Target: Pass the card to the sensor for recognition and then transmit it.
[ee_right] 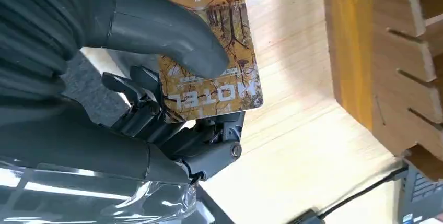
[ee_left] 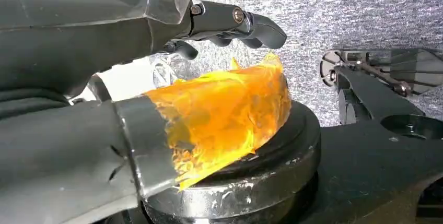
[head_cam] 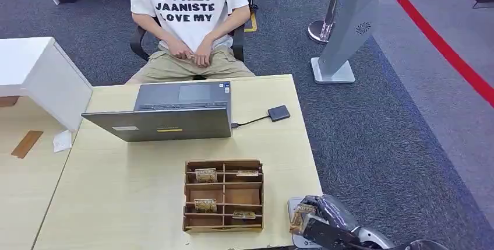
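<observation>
My right hand (head_cam: 317, 215) is at the table's near right corner, beside the wooden card box (head_cam: 223, 222). It pinches a brown hotel card (head_cam: 300, 217) between thumb and fingers; the right wrist view shows the card (ee_right: 219, 51) under the thumb, just above the tabletop. The small black device (head_cam: 279, 113) lies flat near the table's far right edge, its cable running to the laptop (head_cam: 169, 123). My left hand (ee_left: 219, 25) hangs over the grey carpet with nothing in it, fingers apart, yellow tape on the thumb (ee_left: 230, 114).
The box holds several more cards (head_cam: 205, 175) in its slots. A person (head_cam: 186, 11) sits behind the laptop with hands in their lap. A white partition (head_cam: 52, 81) stands at the left, a grey kiosk (head_cam: 343, 34) on the carpet at the right.
</observation>
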Available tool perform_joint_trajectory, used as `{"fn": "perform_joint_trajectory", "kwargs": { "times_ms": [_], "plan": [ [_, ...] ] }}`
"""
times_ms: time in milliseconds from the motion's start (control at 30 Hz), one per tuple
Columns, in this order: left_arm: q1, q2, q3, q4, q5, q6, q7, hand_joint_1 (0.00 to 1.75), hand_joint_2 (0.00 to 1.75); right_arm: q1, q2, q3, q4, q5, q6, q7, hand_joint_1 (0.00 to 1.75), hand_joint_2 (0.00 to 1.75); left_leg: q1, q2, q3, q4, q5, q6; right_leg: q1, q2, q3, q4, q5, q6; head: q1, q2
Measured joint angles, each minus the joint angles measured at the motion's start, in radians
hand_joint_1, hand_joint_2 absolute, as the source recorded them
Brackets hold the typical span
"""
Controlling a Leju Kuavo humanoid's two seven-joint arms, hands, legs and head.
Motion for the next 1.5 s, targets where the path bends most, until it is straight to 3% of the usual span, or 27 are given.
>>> {"fn": "perform_joint_trajectory", "kwargs": {
  "times_ms": [233, 1500],
  "plan": [
    [0.000, 0.002, 0.000, 0.000, 0.000, 0.003, 0.000, 0.00, 0.00, -0.008, -0.002, 0.001, 0.003, 0.067, -0.013, 0.038, 1.75, 1.75, 0.000, 0.000, 0.000, 0.000, 0.000, 0.000, 0.000, 0.000, 0.000, 0.000, 0.000, 0.000, 0.000, 0.000],
    [0.000, 0.002, 0.000, 0.000, 0.000, 0.006, 0.002, 0.00, 0.00, -0.044, -0.007, 0.051, 0.034, 0.105, 0.003, 0.056, 1.75, 1.75, 0.000, 0.000, 0.000, 0.000, 0.000, 0.000, 0.000, 0.000, 0.000, 0.000, 0.000, 0.000, 0.000, 0.000]
  ]
}}
